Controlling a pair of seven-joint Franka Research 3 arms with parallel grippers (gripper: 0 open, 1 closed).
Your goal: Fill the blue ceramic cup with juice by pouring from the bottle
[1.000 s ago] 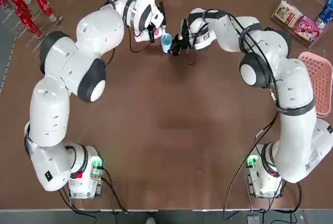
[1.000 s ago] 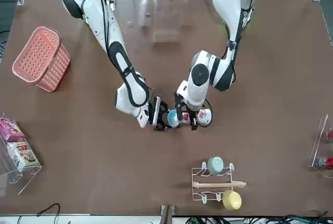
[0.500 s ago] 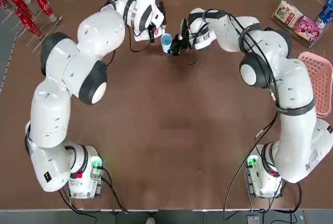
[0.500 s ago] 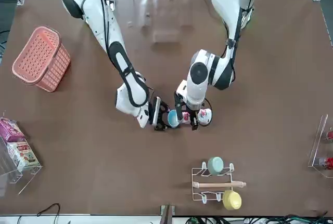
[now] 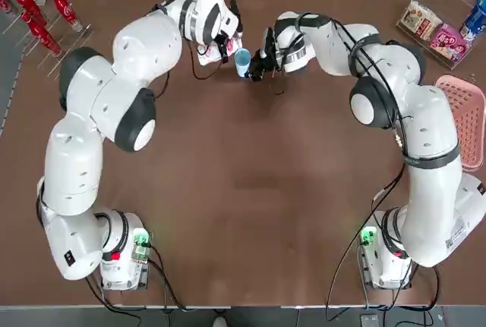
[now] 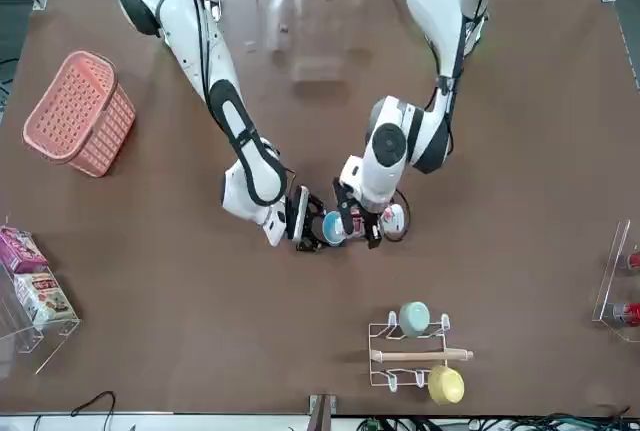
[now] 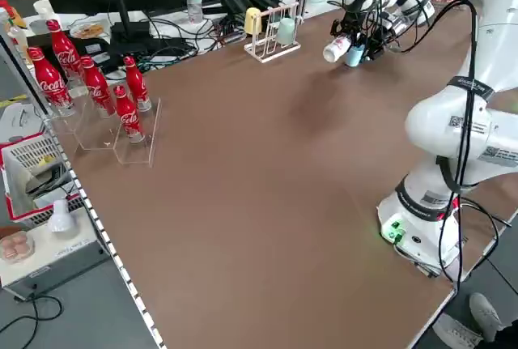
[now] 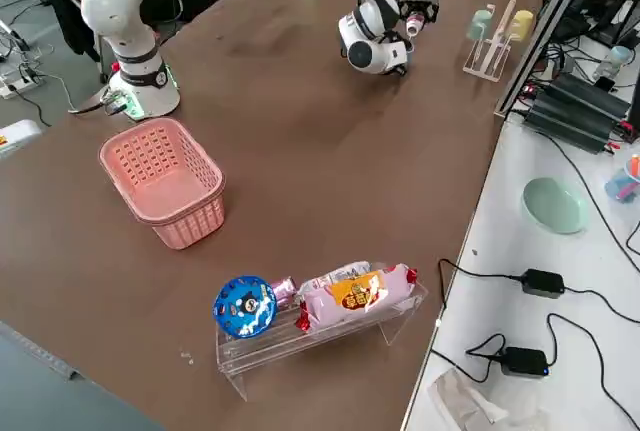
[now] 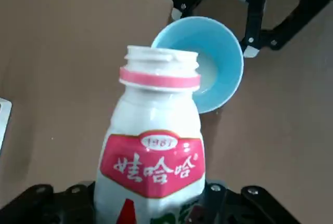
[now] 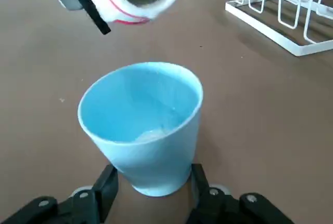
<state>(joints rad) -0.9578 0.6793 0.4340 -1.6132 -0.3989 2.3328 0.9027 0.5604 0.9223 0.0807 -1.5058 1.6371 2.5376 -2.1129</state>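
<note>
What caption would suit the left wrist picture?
Open white bottle in the left gripper, tipped toward the blue cup holding a little pale liquid.

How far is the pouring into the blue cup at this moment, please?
Done: the bottle has no cap and sits tipped in the left tool; the right tool holds the blue cup by its base. In hand: the bottle's mouth is near the rim, and some whitish liquid lies at the bottom. Left: most of the cup is still unfilled.
</note>
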